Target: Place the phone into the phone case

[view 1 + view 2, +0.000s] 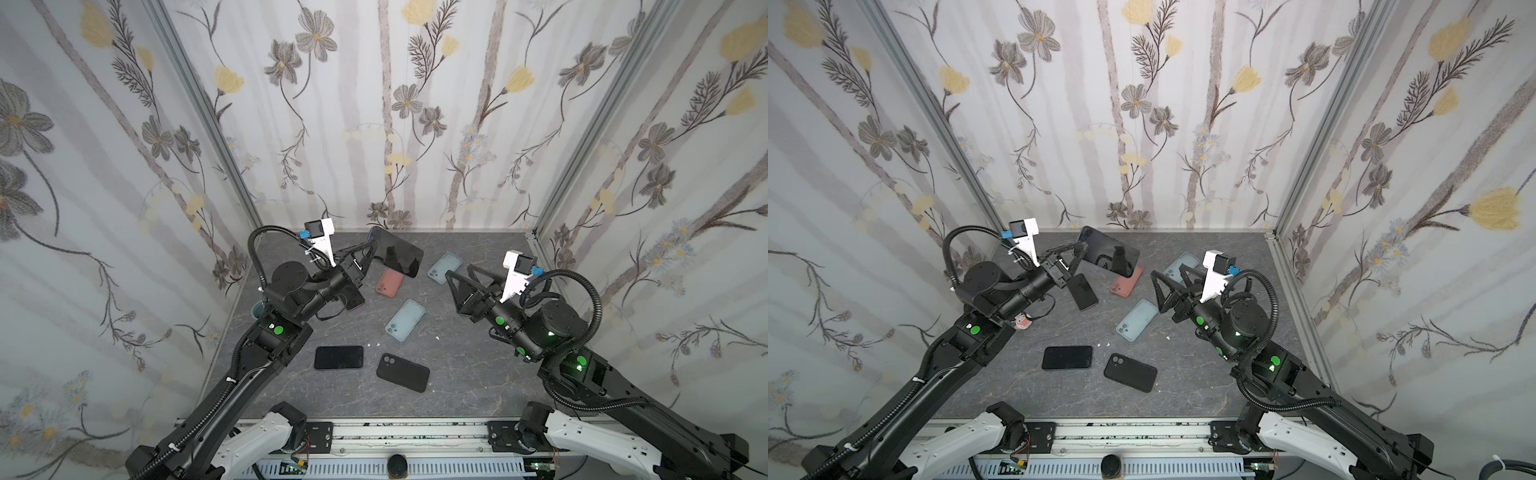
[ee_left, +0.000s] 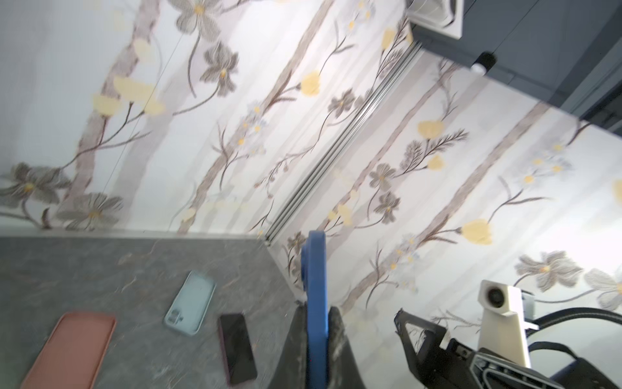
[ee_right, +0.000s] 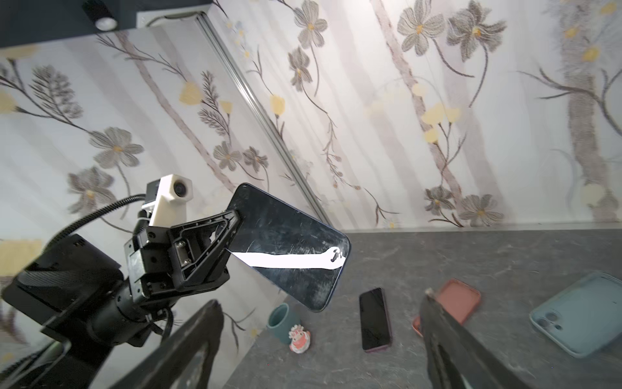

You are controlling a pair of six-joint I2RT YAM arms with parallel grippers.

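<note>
Left claw [image 1: 370, 252] is clamped on the phone [image 1: 400, 257], held tilted above the table [image 1: 457, 374]; its blue rim [image 2: 314, 303] may be a case. Right claw [image 1: 459, 272] waits nearby, jaws apart, empty.

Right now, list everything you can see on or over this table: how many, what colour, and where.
held phone: 1, blue edge, dark screen, raised over the far table
loose phones: 2, black at front; purple-edged by the left arm
phone cases: 4, pink far centre; light blue at centre and far right; black at front
cup: 1, teal, left edge
small figure: 1, white and red, beside the cup
table: 1, grey marbled
left fingers: shut on the held phone
right fingers: open, empty
</note>
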